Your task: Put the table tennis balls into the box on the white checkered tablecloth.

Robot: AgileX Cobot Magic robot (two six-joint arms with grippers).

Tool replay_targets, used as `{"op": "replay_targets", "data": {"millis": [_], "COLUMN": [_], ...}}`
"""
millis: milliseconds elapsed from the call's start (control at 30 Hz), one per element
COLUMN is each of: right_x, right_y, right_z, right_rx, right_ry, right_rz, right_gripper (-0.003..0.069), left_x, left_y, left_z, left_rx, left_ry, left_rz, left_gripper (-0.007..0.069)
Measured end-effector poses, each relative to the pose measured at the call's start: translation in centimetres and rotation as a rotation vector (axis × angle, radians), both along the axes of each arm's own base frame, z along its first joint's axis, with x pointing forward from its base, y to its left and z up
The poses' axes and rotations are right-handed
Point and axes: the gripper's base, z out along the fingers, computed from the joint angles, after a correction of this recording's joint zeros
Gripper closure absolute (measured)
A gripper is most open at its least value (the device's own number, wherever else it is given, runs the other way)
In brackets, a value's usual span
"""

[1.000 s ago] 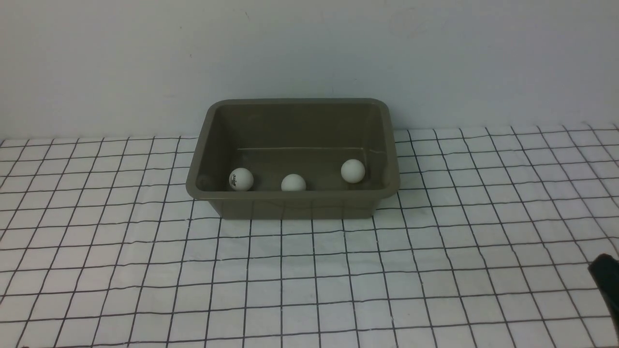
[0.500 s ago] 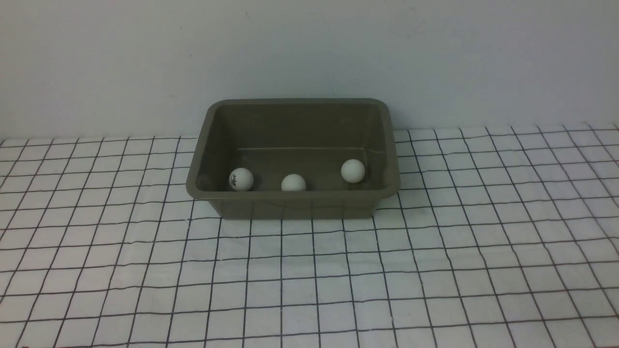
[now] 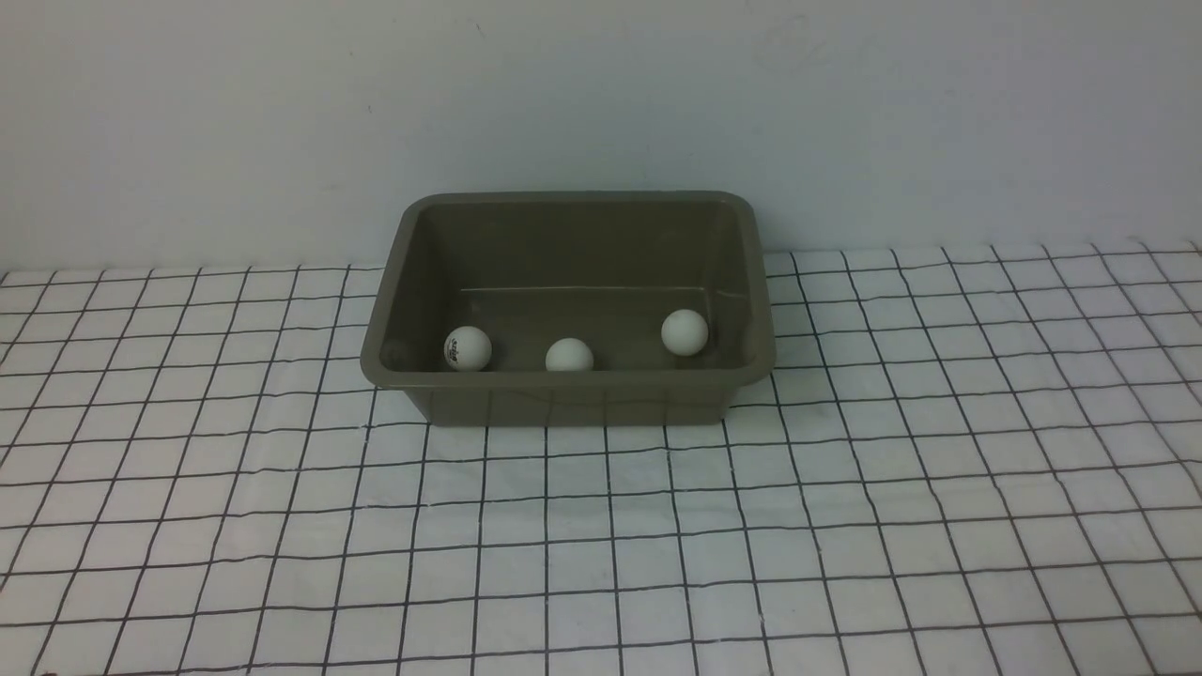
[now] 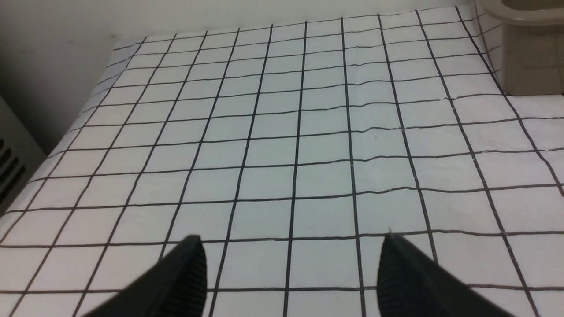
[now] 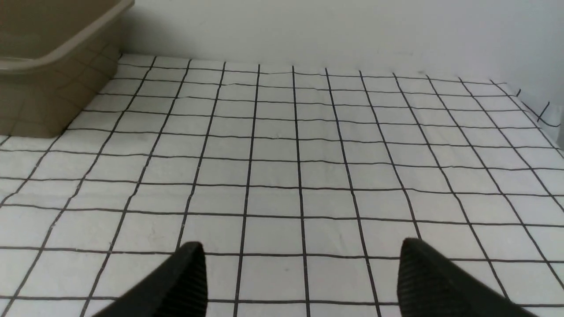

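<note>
Three white table tennis balls lie inside the olive-brown box (image 3: 568, 383): one with a dark logo (image 3: 468, 348), one in the middle (image 3: 569, 356), one to the right (image 3: 685, 331). The box stands on the white checkered tablecloth (image 3: 601, 545) near the wall. Neither arm shows in the front view. In the left wrist view my left gripper (image 4: 291, 246) is open over bare cloth, with a corner of the box (image 4: 528, 48) far off. In the right wrist view my right gripper (image 5: 302, 253) is open and empty too, and the box's corner (image 5: 48, 66) is well away.
A pale wall (image 3: 601, 103) rises right behind the box. In the left wrist view the cloth's edge drops off beside a grey vented panel (image 4: 11, 154). The right wrist view shows the cloth's far corner (image 5: 528, 101).
The dark tip of my right gripper at the front view's lower right edge has withdrawn out of view. Balls and box have not moved.
</note>
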Motion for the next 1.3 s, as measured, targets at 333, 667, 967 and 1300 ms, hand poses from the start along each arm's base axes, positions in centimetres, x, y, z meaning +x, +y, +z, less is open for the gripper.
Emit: {"op": "replay_targets", "data": {"millis": [333, 667, 967, 1300], "right_x": [0.05, 0.05, 0.06, 0.06], "right_y": [-0.24, -0.25, -0.25, -0.25], "right_z": [0.07, 0.11, 0.12, 0.12], "right_rx": [0.011, 0.011, 0.011, 0.011], "right_ry": [-0.019, -0.024, -0.025, -0.026], "right_rz": [-0.05, -0.052, -0.052, -0.051], "right_gripper": [0.0134, 0.0134, 0.0134, 0.0134], "left_x": [0.0, 0.0, 0.0, 0.0], "left_y": [0.0, 0.0, 0.0, 0.0], "left_z": [0.0, 0.0, 0.0, 0.0], "left_rx": [0.0, 0.0, 0.0, 0.0], "left_ry": [0.0, 0.0, 0.0, 0.0], "left_rz": [0.0, 0.0, 0.0, 0.0], "left_gripper": [0.0157, 0.0157, 0.0157, 0.0157]}}
